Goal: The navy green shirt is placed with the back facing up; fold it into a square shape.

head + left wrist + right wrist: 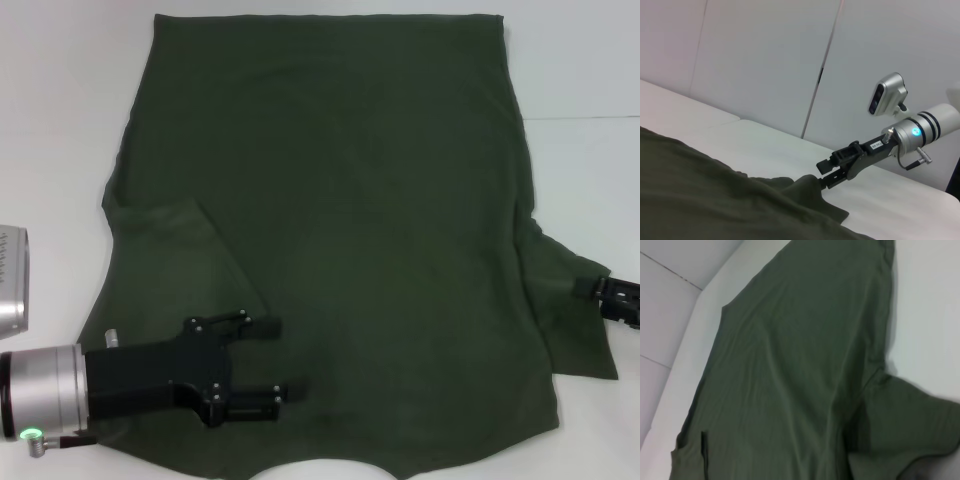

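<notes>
The navy green shirt (340, 220) lies spread flat on the white table (60, 120), plain back up, with the collar cut-out at the near edge. Its left sleeve (170, 250) is folded inward onto the body. My left gripper (275, 360) is open and hovers low over the shirt's near left part, holding nothing. My right gripper (603, 291) is at the right edge, open at the tip of the right sleeve (560, 300). In the left wrist view the right gripper (826, 173) is beside that sleeve (810, 187). The shirt fills the right wrist view (790, 365).
My grey left wrist camera shows at the far left edge. White wall panels (765, 60) stand beyond the table in the left wrist view. Bare table shows left, right and behind the shirt.
</notes>
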Action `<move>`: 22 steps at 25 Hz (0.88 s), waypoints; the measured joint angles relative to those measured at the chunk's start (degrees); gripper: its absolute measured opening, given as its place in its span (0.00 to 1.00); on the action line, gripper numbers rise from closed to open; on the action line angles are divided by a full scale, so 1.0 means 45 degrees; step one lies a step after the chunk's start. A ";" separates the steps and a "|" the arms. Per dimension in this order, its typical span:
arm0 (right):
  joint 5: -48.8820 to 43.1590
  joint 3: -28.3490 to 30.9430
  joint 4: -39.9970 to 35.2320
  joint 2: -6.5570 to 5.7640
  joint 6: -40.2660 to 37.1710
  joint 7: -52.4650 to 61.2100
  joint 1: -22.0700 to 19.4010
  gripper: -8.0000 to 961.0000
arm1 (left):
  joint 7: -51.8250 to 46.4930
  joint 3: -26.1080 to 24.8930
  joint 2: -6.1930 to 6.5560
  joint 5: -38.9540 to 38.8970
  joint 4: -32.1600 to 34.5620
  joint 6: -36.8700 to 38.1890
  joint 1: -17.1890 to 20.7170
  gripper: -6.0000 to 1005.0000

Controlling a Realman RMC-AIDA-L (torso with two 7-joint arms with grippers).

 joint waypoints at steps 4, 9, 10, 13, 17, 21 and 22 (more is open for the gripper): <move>0.0052 0.0182 0.0020 0.0269 0.0297 -0.0316 0.0065 0.88 | -0.0002 0.0003 0.0004 -0.0002 -0.0006 -0.0082 0.0000 0.86; 0.0061 0.0612 0.0036 0.0591 0.0297 -0.0642 0.0124 0.88 | -0.0016 0.0003 0.0004 -0.0008 -0.0105 -0.0291 -0.0014 0.85; 0.0062 0.0640 0.0038 0.0627 0.0274 -0.0659 0.0126 0.88 | -0.0020 0.0003 0.0004 -0.0009 -0.0118 -0.0319 -0.0016 0.85; 0.0066 0.0699 0.0041 0.0695 0.0204 -0.0676 0.0111 0.88 | -0.0058 0.0003 0.0004 -0.0009 -0.0117 -0.0322 -0.0018 0.85; 0.0069 0.0969 0.0042 0.0825 0.0198 -0.0716 0.0020 0.88 | -0.0081 0.0002 0.0004 0.0111 -0.0087 -0.0322 -0.0021 0.86; 0.0068 0.1150 0.0132 0.0845 0.0191 -0.0736 -0.0089 0.88 | -0.0092 0.0000 0.0004 0.0165 -0.0075 -0.0323 -0.0036 0.86; 0.0068 0.1165 0.0153 0.0847 0.0186 -0.0736 -0.0114 0.88 | -0.0093 -0.0006 0.0003 0.0167 -0.0070 -0.0322 -0.0037 0.86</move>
